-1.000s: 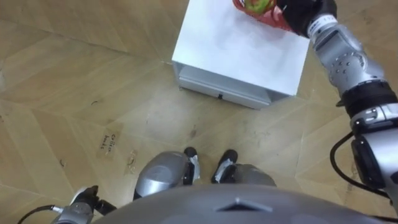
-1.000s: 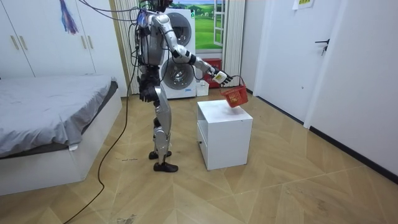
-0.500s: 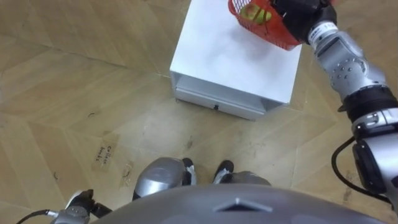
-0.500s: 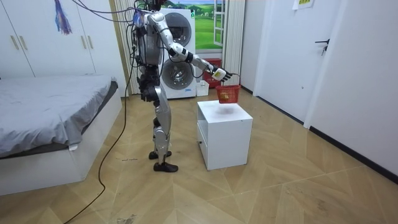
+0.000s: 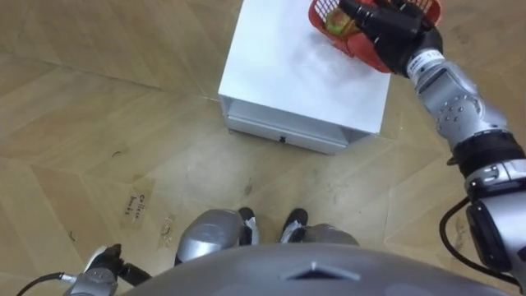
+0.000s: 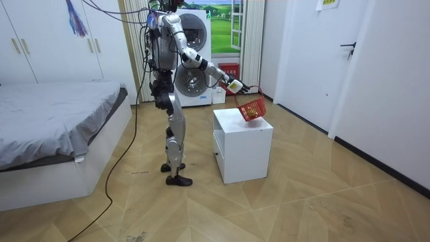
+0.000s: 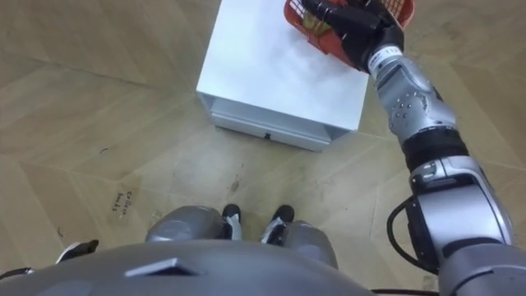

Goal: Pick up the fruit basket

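Fruit basket (image 5: 362, 51) of red open-mesh plastic hangs tilted from the right hand (image 5: 394, 33), whose dark fingers are open and stretched out over it. Just where they touch it is hard to make out from above. A yellow-green piece of fruit (image 5: 335, 20) lies inside, just beside the fingertips. In the room view the basket dangles below and a little beyond the hand, one corner dipped toward the white box-shaped cabinet (image 5: 288, 74) underneath. It looks clear of the top, though the gap is too slight to be sure.

The cabinet stands under the outstretched right arm, its low front drawer (image 5: 283, 131) facing the robot's feet on the herringbone wooden floor (image 5: 99, 123). The left hand (image 5: 99, 278) hangs low at the robot's side, well apart from the basket, and its fingers are open.

In the room view the robot stands upright facing the cabinet, with a grey-covered bed (image 6: 54, 114) at its back and a white washing machine (image 6: 195, 74) beyond its raised arm.
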Controlling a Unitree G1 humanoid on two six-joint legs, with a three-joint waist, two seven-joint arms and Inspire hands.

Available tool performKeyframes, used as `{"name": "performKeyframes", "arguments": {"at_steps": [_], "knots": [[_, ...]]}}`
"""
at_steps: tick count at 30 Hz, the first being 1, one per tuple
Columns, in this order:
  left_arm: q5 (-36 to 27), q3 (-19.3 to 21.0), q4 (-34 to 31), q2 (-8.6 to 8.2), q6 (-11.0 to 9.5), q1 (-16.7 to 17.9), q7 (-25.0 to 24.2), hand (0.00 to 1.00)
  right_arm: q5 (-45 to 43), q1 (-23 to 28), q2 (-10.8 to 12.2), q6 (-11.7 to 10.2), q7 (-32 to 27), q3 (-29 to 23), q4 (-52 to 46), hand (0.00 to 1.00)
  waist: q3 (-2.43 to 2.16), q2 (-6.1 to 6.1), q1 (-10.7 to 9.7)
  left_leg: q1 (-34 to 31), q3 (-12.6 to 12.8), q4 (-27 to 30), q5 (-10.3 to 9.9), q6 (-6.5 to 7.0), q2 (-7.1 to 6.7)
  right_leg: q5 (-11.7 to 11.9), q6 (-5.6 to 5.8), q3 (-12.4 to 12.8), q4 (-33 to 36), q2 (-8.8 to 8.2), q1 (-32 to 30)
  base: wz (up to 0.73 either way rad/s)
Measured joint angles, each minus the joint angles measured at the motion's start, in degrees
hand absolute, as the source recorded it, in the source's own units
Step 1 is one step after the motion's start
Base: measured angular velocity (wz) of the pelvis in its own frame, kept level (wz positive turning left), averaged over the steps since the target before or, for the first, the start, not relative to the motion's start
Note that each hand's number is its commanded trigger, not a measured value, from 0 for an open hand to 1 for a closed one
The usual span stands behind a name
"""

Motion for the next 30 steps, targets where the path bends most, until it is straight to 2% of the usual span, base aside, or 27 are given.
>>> {"name": "performKeyframes", "arguments": {"at_steps": [8, 12, 17, 22, 30], "knots": [[-0.2, -0.1, -0.1, -0.03, 1.0, -0.1, 0.0, 0.00, 0.3, 0.9, 0.4, 0.0, 0.1, 0.4, -3.4, 0.00, -0.07, -0.49, 0.7, 0.7, 0.0, -0.1, 0.0, 0.00, 0.01, 0.0, 0.00, -0.1, 0.0, -0.07, 0.6, 0.00], [-0.2, -0.1, -0.1, -0.08, 1.3, -0.1, 0.1, 0.00, 3.3, 2.9, 0.5, 0.0, 0.5, 2.5, -6.4, 0.00, 0.00, -0.38, 0.8, 1.4, -0.2, -0.5, 0.0, 0.00, -0.01, 0.0, 0.02, -0.7, -0.3, -0.09, 1.4, 0.02], [-0.2, -0.2, 0.0, -0.26, 1.6, -0.2, 0.0, 0.00, 3.9, 4.6, 1.7, 0.0, 1.0, 2.6, -6.8, 0.00, 0.31, 0.16, 0.8, 0.7, -0.3, -0.6, 0.0, 0.00, -0.03, 0.0, 0.02, -1.0, -0.3, -0.13, 0.8, 0.00], [-0.2, -1.2, -0.1, -0.65, 2.0, -0.2, 0.0, 0.00, 4.2, 5.1, 1.7, 0.0, 1.0, 2.6, -8.8, 0.00, 0.25, 0.55, 0.8, -0.5, 0.1, -0.6, 0.0, -0.01, -0.02, 0.0, 0.01, -0.4, 0.0, -0.09, -0.9, -0.04], [-0.2, -1.2, -1.1, -1.41, 2.0, -0.2, 0.0, 0.00, 4.5, 5.1, 1.8, 0.0, 2.6, 2.6, -11.2, 0.00, 0.20, 0.53, 0.9, -0.5, 0.8, -0.7, 0.0, 0.00, -0.02, -0.1, 0.07, 0.0, 0.0, -0.15, -1.0, -0.02]]}}
